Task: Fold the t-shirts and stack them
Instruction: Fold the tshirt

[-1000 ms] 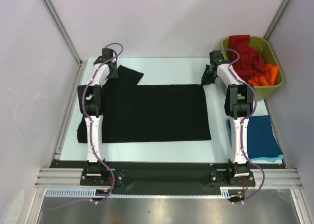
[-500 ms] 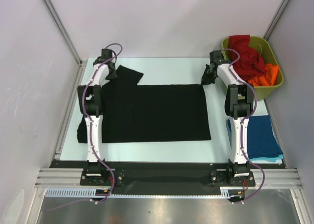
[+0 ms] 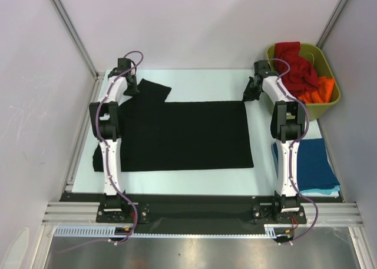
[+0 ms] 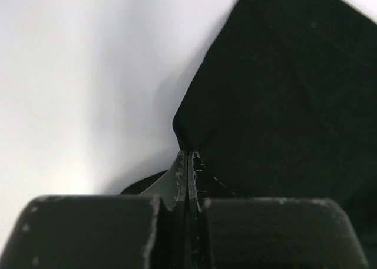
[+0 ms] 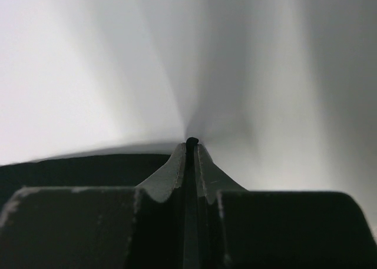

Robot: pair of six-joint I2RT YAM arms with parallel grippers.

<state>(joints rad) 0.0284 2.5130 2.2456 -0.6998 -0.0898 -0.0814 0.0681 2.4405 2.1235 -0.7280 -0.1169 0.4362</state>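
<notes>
**Operator:** Report the position of the black short-sleeved cloth t-shirt (image 3: 188,133).

**Technician:** It lies flat on the pale table (image 3: 200,80), between the two arms, spread as a wide rectangle. One sleeve juts out at the far left corner. A further piece of black cloth shows past the left arm at the near left.

**Operator:** Condition of the left gripper (image 4: 188,163)?

**Technician:** Clenched. In the left wrist view its two fingers meet with no gap. A pinch of the black cloth's edge is caught at their tips. In the overhead view the gripper sits at the far left of the garment, at the sleeve.

**Operator:** Condition of the right gripper (image 5: 192,145)?

**Technician:** Clamped on the same garment. The right wrist view shows a thin black edge of cloth pressed between the closed fingers. The overhead view places this gripper at the far right corner of the shirt.

**Operator:** Location of the other garments?

**Technician:** A red cloth t-shirt (image 3: 294,66) and an orange cloth t-shirt (image 3: 318,91) are bunched in the olive-green plastic bin (image 3: 330,108) at the far right. A folded dark blue cloth t-shirt (image 3: 315,160) lies at the near right, just beside the right arm. It rests on a teal cloth t-shirt (image 3: 321,192), of which only a thin near edge shows.
</notes>
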